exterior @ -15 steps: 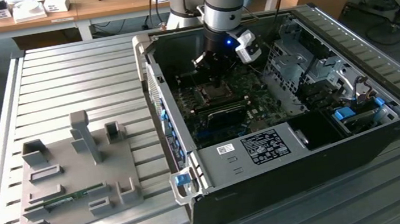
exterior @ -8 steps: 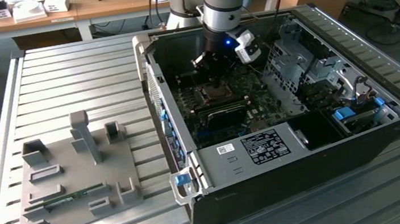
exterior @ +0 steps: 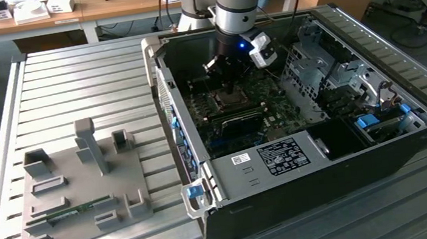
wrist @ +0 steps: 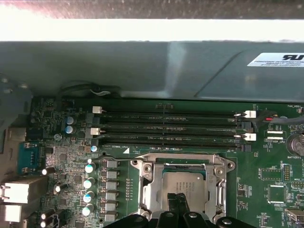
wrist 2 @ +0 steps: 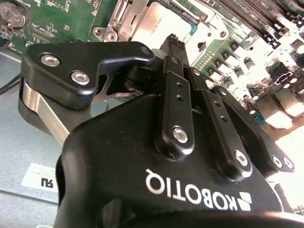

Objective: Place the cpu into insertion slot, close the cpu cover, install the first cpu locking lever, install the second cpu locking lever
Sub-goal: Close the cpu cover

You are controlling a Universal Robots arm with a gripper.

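Note:
The cpu (wrist: 184, 183), with its silvery-grey top, lies flat in the socket on the green motherboard (wrist: 61, 156); it also shows as a pale square (wrist 2: 154, 21) in the second wrist view. The cpu cover (wrist: 146, 190), a metal frame with a square window, lies down around the chip. My gripper (wrist: 179, 203) hangs straight over the chip with its two black fingers pressed together and nothing between them. Its tips (wrist 2: 173, 42) are at or just above the chip's top; I cannot tell if they touch. In the exterior view the gripper (exterior: 231, 93) reaches down inside the open computer case (exterior: 312, 193).
Several long black memory slots (wrist: 171, 128) run beside the socket, and a row of capacitors (wrist: 88, 183) stands on its other side. The grey case wall (wrist: 142, 66) rises behind. A drive cage (exterior: 330, 74) fills the case's right. A grey fixture plate (exterior: 76, 191) lies on the slatted table.

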